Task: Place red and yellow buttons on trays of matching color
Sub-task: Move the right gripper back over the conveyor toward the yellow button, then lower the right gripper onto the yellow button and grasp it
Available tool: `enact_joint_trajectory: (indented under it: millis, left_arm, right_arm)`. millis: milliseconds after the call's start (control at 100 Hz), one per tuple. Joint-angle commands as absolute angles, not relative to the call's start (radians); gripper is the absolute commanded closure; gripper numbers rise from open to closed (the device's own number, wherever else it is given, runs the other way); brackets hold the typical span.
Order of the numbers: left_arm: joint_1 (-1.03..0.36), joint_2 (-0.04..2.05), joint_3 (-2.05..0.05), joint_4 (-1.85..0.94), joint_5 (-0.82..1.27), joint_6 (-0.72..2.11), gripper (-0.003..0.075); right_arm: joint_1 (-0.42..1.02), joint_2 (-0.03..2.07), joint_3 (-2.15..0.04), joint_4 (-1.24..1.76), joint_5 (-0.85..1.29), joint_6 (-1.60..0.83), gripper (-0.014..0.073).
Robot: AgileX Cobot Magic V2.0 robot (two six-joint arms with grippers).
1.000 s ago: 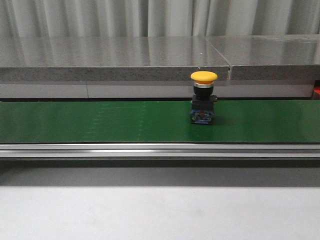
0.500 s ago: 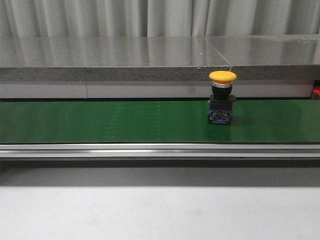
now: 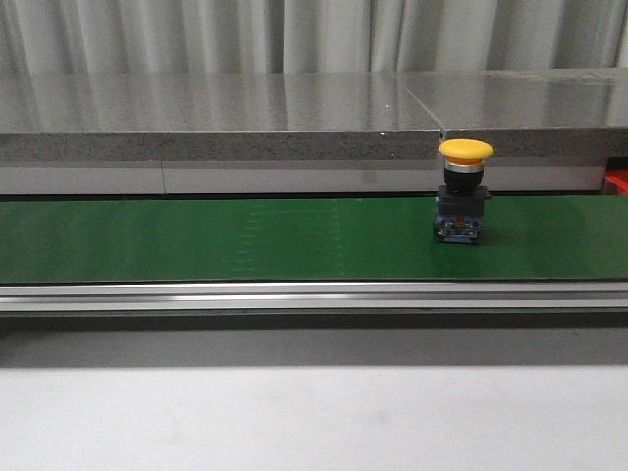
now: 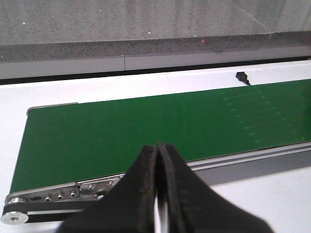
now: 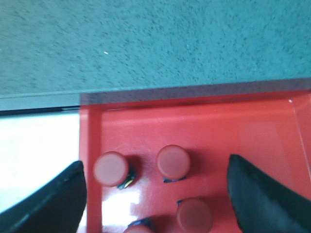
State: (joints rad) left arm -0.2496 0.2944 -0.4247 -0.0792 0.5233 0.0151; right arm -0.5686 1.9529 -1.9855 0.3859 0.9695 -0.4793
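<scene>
A yellow button (image 3: pixel 463 191) on a black base stands upright on the green conveyor belt (image 3: pixel 196 240), right of the middle. No gripper shows in the front view. My left gripper (image 4: pixel 158 145) is shut and empty above the belt's near rail, near the belt's end (image 4: pixel 34 145). My right gripper (image 5: pixel 155 165) is open and empty above the red tray (image 5: pixel 218 126), which holds several red buttons (image 5: pixel 111 168). A corner of the red tray shows at the far right of the front view (image 3: pixel 619 180). The yellow tray is out of view.
A grey stone ledge (image 3: pixel 216 113) runs behind the belt. A silver rail (image 3: pixel 294 294) edges the belt's front, with a white tabletop (image 3: pixel 294 422) in front of it. A small black mark (image 4: pixel 241 76) lies on the white surface beyond the belt.
The yellow button has travelled to the right along the belt, staying upright.
</scene>
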Motion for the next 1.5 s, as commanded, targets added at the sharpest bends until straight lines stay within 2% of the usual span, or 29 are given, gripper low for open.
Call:
enact_joint_trajectory:
  millis: [0, 380, 700, 1080, 1490]
  left_arm:
    - [-0.256, 0.304, -0.449, -0.091, 0.440, 0.013, 0.0739]
    - [-0.256, 0.304, -0.449, -0.091, 0.440, 0.013, 0.0739]
    - [-0.256, 0.304, -0.449, -0.091, 0.440, 0.013, 0.0739]
    - [-0.256, 0.304, -0.449, -0.091, 0.440, 0.013, 0.0739]
    - [-0.256, 0.304, -0.449, -0.091, 0.440, 0.013, 0.0739]
  right_arm:
    - [-0.565, 1.830, -1.968, 0.441, 0.951, -0.491, -0.0001]
    - [-0.548, 1.426, -1.438, 0.457, 0.828, -0.600, -0.0001]
    - [-0.471, 1.209, -1.132, 0.475, 0.817, -0.601, -0.0001]
    - [-0.240, 1.178, -0.943, 0.452, 0.779, -0.603, -0.0001]
    - [-0.116, 1.280, -0.932, 0.432, 0.651, -0.604, -0.0001]
